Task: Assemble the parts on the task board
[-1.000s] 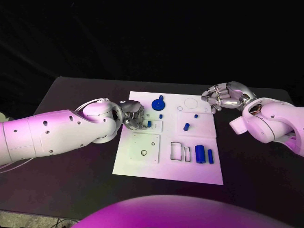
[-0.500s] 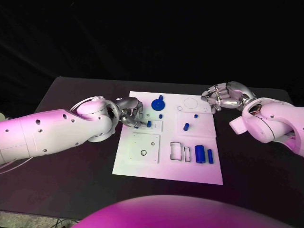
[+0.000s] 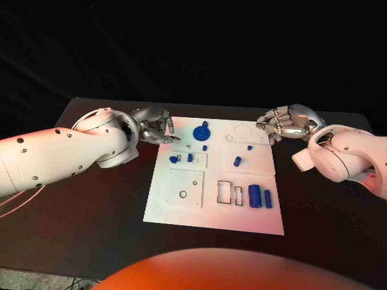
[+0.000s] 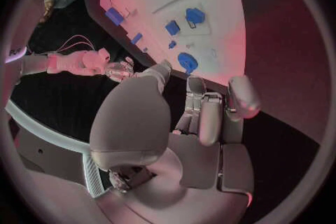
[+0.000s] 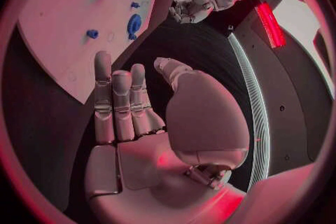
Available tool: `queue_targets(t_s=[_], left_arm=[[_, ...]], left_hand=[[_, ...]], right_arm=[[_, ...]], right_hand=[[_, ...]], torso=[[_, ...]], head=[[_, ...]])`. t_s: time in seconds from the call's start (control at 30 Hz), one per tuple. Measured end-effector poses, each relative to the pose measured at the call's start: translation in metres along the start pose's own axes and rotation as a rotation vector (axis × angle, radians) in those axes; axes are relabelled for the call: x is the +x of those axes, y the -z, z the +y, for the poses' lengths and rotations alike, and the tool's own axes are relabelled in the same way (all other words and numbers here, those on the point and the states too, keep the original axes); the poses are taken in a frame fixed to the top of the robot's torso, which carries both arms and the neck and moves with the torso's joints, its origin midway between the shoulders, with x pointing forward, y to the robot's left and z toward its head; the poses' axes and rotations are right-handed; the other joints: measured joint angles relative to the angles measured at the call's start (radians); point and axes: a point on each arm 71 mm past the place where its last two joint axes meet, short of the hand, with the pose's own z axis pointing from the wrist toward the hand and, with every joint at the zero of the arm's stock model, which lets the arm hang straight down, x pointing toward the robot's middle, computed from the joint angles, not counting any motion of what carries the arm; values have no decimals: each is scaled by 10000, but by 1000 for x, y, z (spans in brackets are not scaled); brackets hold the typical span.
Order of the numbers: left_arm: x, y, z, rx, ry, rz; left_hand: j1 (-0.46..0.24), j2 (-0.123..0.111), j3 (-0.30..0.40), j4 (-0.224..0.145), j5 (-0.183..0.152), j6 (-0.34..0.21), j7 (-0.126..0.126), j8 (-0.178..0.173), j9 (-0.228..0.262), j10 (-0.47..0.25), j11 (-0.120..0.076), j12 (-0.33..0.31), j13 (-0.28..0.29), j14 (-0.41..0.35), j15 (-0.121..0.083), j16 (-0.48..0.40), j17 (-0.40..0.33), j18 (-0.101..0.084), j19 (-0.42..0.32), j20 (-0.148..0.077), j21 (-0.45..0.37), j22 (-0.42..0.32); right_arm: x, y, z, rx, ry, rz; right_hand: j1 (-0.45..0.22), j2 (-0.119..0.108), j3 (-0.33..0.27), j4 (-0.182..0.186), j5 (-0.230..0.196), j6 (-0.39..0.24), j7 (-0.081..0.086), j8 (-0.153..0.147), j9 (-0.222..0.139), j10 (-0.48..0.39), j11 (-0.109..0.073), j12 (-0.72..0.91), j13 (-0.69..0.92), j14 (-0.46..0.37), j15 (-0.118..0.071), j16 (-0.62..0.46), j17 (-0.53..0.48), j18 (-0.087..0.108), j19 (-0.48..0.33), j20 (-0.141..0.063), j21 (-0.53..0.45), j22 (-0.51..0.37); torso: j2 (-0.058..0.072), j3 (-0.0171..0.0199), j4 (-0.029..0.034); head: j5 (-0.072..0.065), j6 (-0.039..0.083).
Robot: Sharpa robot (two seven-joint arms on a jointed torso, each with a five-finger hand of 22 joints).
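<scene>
The white task board [image 3: 185, 208] lies in the middle of the table. On it are a round blue part [image 3: 201, 132] at the far side, small blue parts [image 3: 175, 159] [image 3: 190, 157] in a square recess, another small part [image 3: 237, 161], and two blue cylinders [image 3: 256, 196] near the right edge. My left hand [image 3: 154, 125] hovers at the board's far left corner, fingers loosely bent and holding nothing; the left wrist view shows its fingers [image 4: 210, 115] with the round part [image 4: 187, 61] beyond. My right hand [image 3: 285, 124] hangs off the far right corner, its fingers [image 5: 115, 103] curled and bare.
Black table [image 3: 89, 229] surrounds the board on all sides. The board has rectangular slots [image 3: 224, 192] beside the cylinders and a raised white plate with a hole [image 3: 184, 187] at the near left. Round outlines [image 3: 244, 130] mark the far right corner.
My left hand has drawn back from over the square recess to the board's far left corner, uncovering a small blue part there. The right hand has stayed in place.
</scene>
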Motion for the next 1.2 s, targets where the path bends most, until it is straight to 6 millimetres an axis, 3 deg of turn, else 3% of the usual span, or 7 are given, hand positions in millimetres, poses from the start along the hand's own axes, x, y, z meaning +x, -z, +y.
queue_targets(t_s=[0.37, 0.63, 1.2], left_arm=[[8, -3, 16, -961, 128, 1549], [19, -4, 22, -1540, -16, 2483], [28, -12, 19, -1974, 225, 3338]], left_hand=[[-17, 208, 0, 0, 0, 0, 0, 6, -5, -118, 12, -138, -177, 0, 0, -57, 0, 1, -70, -2, -93, -72], [-1087, 561, -916, 28, 0, 381, -128, -113, -212, 648, -95, -49, 269, -37, -37, 107, 0, 0, 194, -102, 226, 331], [-1125, 819, -1163, 25, 0, 646, -177, -326, -351, 997, -166, 2, 539, -33, -110, 181, 0, 1, 327, -143, 418, 582]], right_arm=[[2, 0, -2, 39, -13, 31], [2, 0, -2, 46, -16, 38], [3, -1, -2, 47, -20, 53]], right_hand=[[0, 0, 0, 0, 0, 0, 0, 0, -1, 0, 0, 0, 0, 0, 0, 0, 0, 0, 0, 0, 0, 1], [0, 0, 0, 0, 0, 0, 0, 0, 0, 0, 0, 0, 1, 0, 0, 0, 0, 0, 0, 0, 0, 1], [0, 0, 0, 0, 0, 0, 0, 0, -1, 0, 0, 0, 1, 0, 0, 0, 0, 0, -1, 0, 0, 1]], torso=[[1, -1, 2], [3, -5, 1], [5, 0, -5]], head=[[37, 0], [47, 0], [94, 0]])
